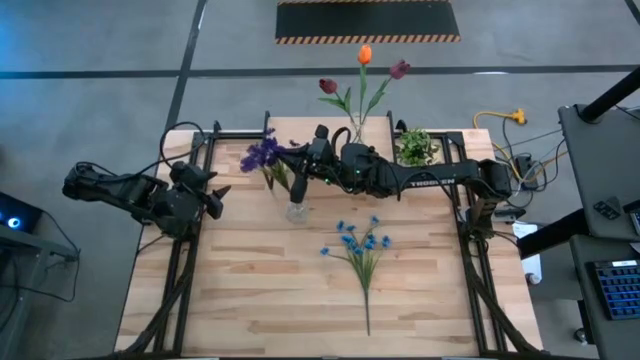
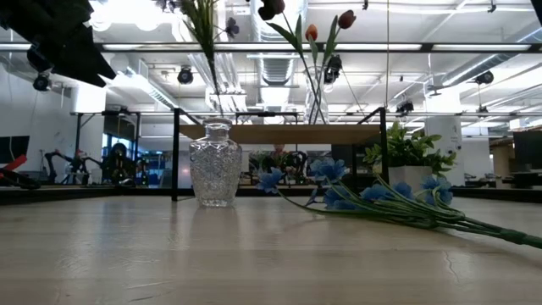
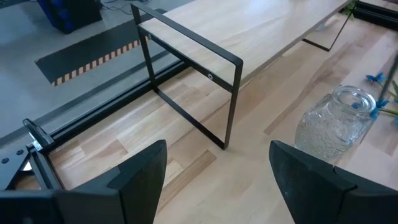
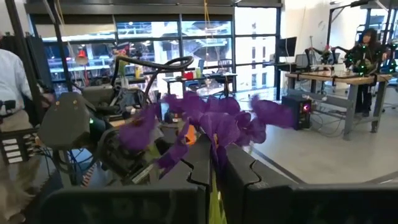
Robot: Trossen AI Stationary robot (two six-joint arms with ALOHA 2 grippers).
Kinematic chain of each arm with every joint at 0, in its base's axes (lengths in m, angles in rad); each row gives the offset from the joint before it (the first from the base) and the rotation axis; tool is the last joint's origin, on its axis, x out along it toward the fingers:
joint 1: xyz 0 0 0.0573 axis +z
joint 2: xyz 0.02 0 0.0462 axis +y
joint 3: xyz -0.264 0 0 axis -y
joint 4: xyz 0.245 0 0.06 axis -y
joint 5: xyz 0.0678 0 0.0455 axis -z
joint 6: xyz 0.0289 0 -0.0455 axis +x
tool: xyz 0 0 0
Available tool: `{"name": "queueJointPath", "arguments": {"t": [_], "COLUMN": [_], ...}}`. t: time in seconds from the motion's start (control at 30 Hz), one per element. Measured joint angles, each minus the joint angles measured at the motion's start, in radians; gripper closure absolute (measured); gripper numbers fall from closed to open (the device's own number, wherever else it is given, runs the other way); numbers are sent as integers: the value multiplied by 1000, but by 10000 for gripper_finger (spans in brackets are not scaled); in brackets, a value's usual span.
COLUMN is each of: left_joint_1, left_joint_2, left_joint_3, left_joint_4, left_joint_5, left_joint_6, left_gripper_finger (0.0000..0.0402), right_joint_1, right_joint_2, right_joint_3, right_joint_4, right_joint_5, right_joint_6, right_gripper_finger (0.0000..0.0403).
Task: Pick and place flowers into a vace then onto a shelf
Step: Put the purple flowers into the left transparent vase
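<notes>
Blue flowers (image 1: 360,243) are lying at six o'clock; right gripper (image 1: 300,170) is clamping purple flowers (image 1: 262,153) above glass vase (image 1: 296,211); left gripper (image 1: 215,195) is waiting wide at nine.

we counted two dark robot arms, each with one two-finger gripper: the left gripper (image 1: 213,195) and the right gripper (image 1: 303,160). there was one clear cut-glass vase (image 1: 297,209) on the table and a second clear glass vase (image 2: 316,93) on the one light wood shelf with thin black legs (image 3: 249,37). we counted three tulips in that second vase: one dark red (image 1: 328,86), one orange (image 1: 365,54), one maroon (image 1: 399,69). there was one purple flower bunch (image 1: 262,153), one small-bloomed blue flower bunch (image 1: 360,243) and one leafy green potted plant (image 1: 416,147). we saw two people (image 4: 12,93) in the room, the second (image 4: 368,45) at a far bench.
</notes>
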Motion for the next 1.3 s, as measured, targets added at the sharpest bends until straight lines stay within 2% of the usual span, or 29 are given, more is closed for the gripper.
{"name": "queueJointPath", "arguments": {"t": [1.3], "left_joint_1": [0], "left_joint_2": [0], "left_joint_3": [0], "left_joint_4": [0], "left_joint_5": [0], "left_joint_6": [0], "left_gripper_finger": [135], "right_joint_1": [-19], "right_joint_2": [1], "right_joint_3": [-10], "right_joint_4": [32], "right_joint_5": [-4], "right_joint_6": [39], "right_gripper_finger": [394]}}
